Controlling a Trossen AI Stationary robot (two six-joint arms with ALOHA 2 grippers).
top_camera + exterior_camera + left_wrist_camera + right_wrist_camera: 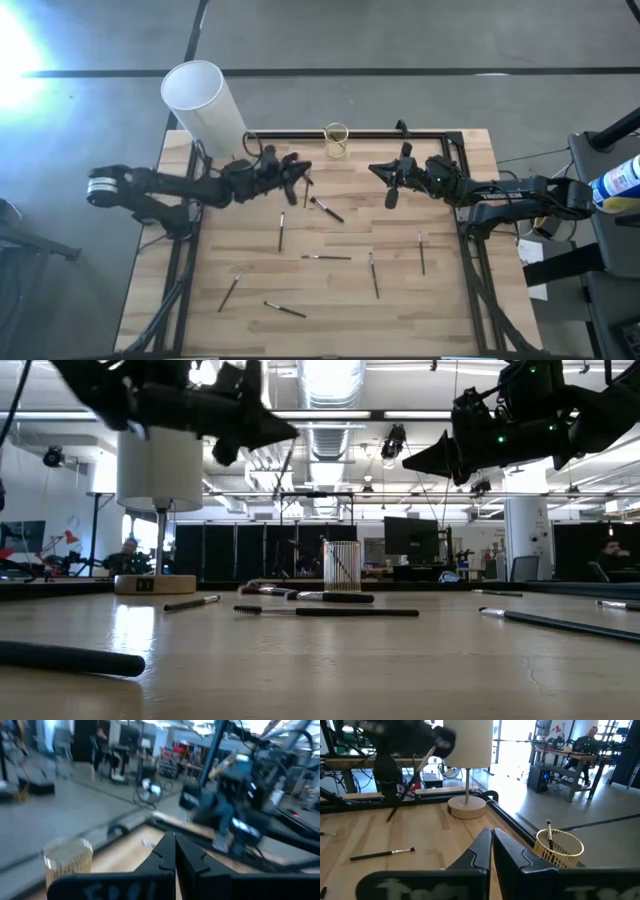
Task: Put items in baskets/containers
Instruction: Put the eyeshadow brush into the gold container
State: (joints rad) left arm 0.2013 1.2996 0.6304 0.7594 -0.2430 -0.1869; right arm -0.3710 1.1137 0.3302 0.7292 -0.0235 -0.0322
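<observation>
My left gripper (303,168) hangs above the table's far middle, shut on a thin dark brush (406,790). The right wrist view shows this brush slanting down below the gripper. The clear yellowish cup (336,140) stands by the far rail with one brush upright in it (549,831). My right gripper (374,168) waits shut in the air, to the right of the cup, and touches nothing. Several more brushes lie flat on the wood, among them one with a wide head (327,209) and one in the middle (327,257). My left gripper pinches the brush near its upper end (428,757) between its two shut fingers, which point about level. The brush slants down below the fingers, lifted clear of the table. Its own wrist view is blurred and does not show the contact.
A big white cylinder (200,95) on a round wooden base (466,807) stands at the far left corner. A black rail (400,133) runs along the table's far edge. Loose brushes lie at the near left (229,292), near middle (285,309) and right (421,252).
</observation>
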